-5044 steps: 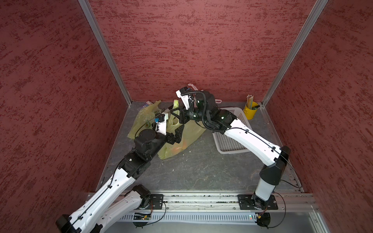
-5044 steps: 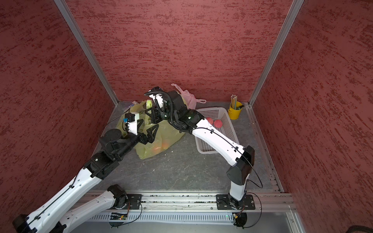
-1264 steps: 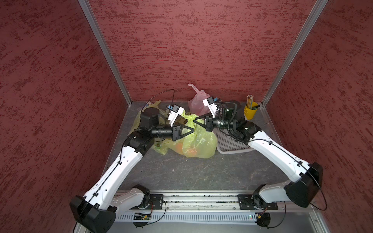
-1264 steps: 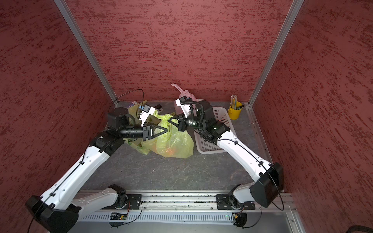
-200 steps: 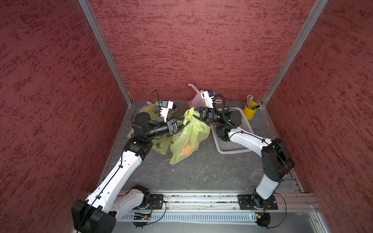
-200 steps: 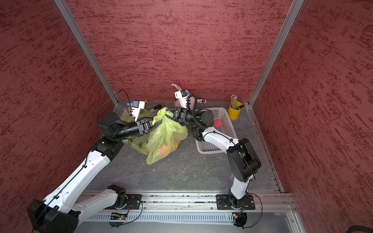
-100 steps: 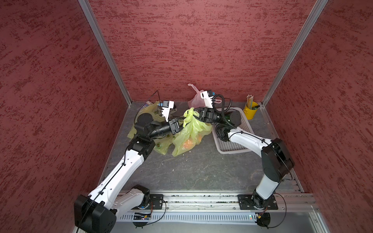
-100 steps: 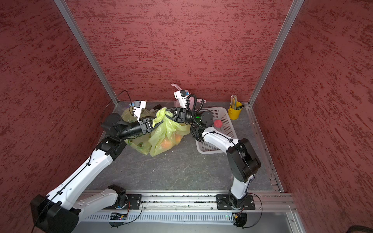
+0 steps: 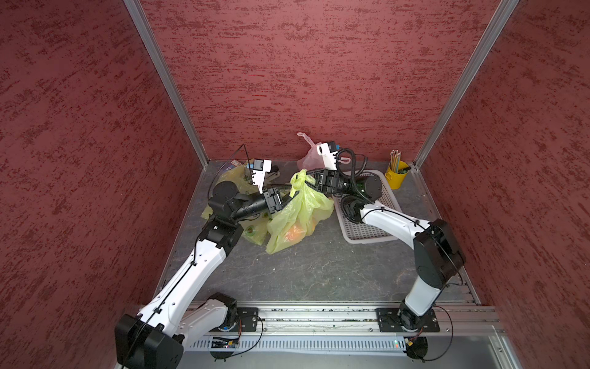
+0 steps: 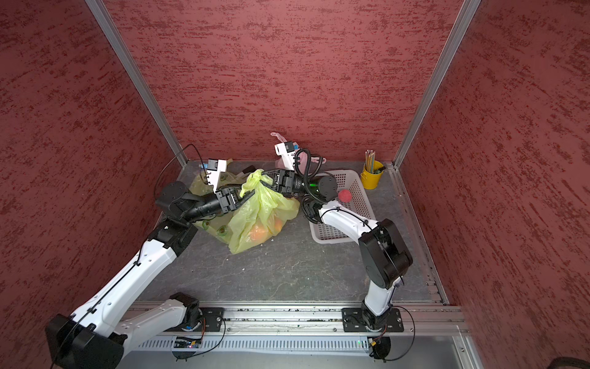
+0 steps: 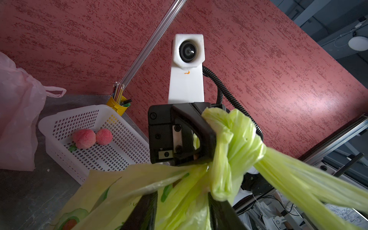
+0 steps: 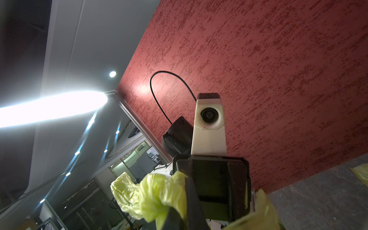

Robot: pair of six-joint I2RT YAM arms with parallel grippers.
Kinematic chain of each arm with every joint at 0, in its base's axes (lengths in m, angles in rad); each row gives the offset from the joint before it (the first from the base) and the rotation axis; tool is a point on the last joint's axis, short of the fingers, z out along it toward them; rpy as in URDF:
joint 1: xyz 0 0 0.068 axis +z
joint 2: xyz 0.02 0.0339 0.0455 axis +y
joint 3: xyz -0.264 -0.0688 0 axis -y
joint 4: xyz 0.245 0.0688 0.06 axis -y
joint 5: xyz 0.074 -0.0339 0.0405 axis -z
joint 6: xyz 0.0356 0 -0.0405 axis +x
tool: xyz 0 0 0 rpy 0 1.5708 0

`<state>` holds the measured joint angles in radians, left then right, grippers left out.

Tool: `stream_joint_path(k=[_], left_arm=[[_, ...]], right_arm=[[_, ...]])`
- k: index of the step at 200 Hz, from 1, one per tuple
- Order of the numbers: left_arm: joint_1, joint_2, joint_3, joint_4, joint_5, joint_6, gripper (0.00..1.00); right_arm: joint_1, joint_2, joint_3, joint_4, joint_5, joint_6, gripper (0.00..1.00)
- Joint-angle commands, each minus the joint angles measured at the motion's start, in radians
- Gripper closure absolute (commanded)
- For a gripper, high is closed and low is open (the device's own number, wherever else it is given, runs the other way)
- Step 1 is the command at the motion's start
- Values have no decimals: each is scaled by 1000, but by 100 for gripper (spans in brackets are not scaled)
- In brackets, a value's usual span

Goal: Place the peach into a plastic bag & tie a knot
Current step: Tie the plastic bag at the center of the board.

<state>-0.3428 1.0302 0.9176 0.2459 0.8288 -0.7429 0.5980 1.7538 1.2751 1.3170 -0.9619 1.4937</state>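
A yellow-green plastic bag [image 9: 314,207] [image 10: 261,204] hangs in the air between both arms, with the orange peach [image 9: 293,232] [image 10: 259,232] showing through it. Its handles are tied in a knot [image 9: 298,180] [image 10: 253,180] [image 11: 237,147] at the top. My right gripper [image 9: 309,181] [image 10: 267,181] [image 12: 182,213] is shut on the bag's plastic beside the knot. My left gripper [image 9: 286,195] [image 10: 241,195] [image 11: 182,199] has its jaws apart around the bag's neck just below the knot, with loose plastic between the fingers [image 11: 144,211].
A white basket [image 9: 367,231] [image 10: 329,235] [image 11: 59,117] at the right holds two pink peaches [image 10: 344,195] [image 11: 84,138]. A yellow pencil cup [image 9: 396,177] stands in the back right corner. A pink bag [image 9: 308,156] leans on the back wall. Another avocado-print bag [image 9: 253,231] lies under my left arm.
My left gripper's jaws have spread apart on the bag's neck. The bag has risen a little. The right gripper has kept its hold by the knot.
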Motion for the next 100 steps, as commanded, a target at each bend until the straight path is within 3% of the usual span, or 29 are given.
stream_joint_path(k=[1, 51, 100], left_arm=[[11, -41, -2, -9, 31, 30, 51], [114, -130, -6, -4, 121, -14, 46], [175, -95, 46, 76, 181, -91, 50]], right_arm=[[8, -2, 46, 54, 3, 32, 100], [8, -1, 53, 54, -12, 40, 100], [8, -3, 52, 60, -27, 48, 100]])
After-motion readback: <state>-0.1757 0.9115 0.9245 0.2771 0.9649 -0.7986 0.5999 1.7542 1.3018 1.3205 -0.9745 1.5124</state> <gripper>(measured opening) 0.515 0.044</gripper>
